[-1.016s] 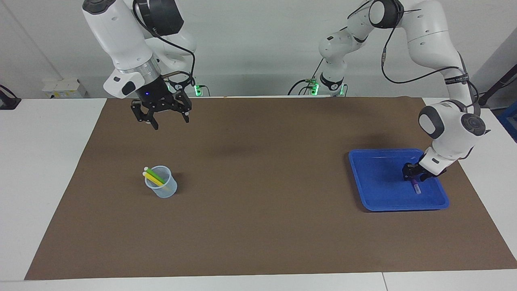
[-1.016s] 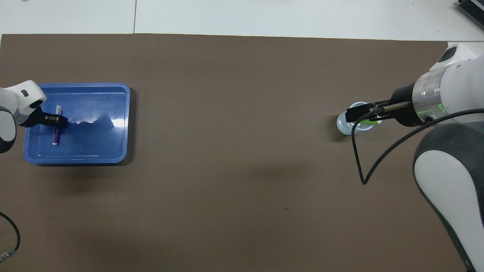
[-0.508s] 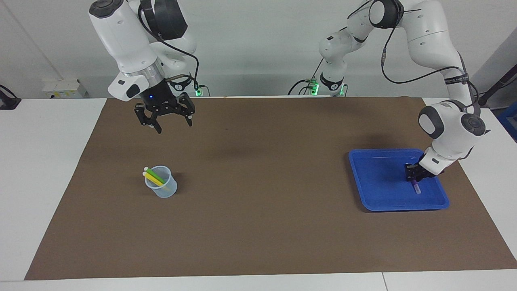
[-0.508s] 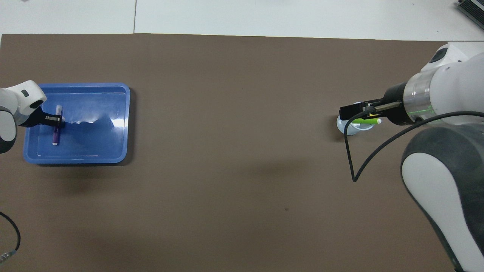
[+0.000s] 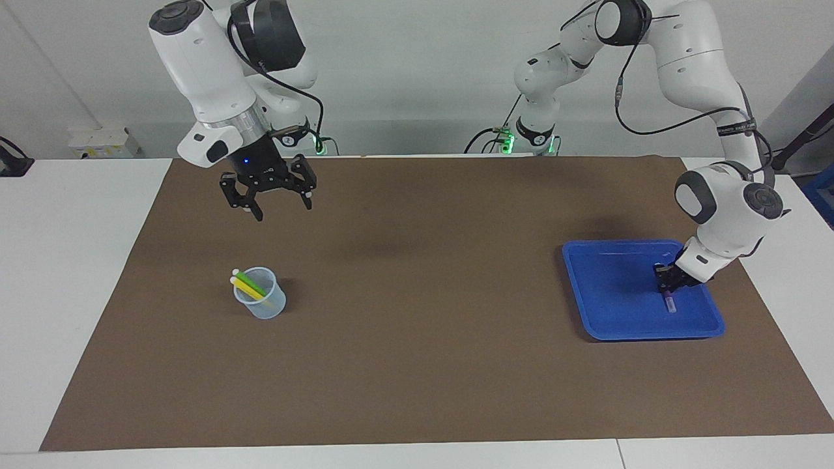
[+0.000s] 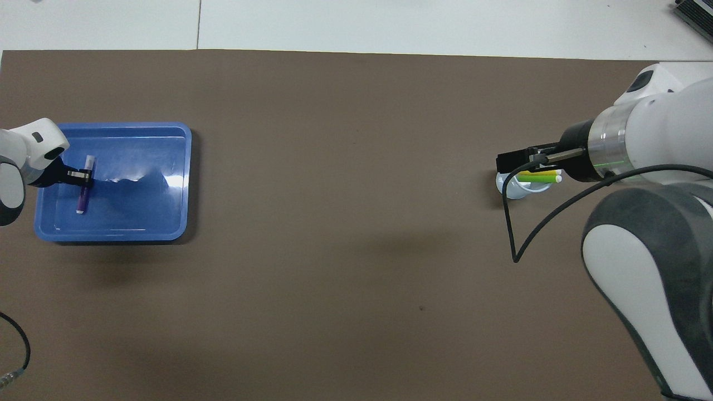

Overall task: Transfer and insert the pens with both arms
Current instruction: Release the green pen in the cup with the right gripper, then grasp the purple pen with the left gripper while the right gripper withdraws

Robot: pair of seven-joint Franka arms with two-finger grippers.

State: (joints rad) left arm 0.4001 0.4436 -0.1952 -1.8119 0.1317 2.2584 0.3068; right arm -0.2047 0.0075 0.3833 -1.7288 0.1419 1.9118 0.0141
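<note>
Purple pen (image 6: pixel 83 192) lies in the blue tray (image 5: pixel 609 326), left gripper (image 5: pixel 667 281) clamped on it; overhead hides the right gripper's (image 5: pixel 268 192) spread, empty fingers above the mat (image 5: pixel 417 365); facing shows them.

The white jointed left arm bends down steeply, its black two-finger left tool (image 5: pixel 668 284) low, fingers drawn close together. The right arm hangs raised above the tabletop, its right tool (image 5: pixel 281 207) pointing down, fingers spread.
</note>
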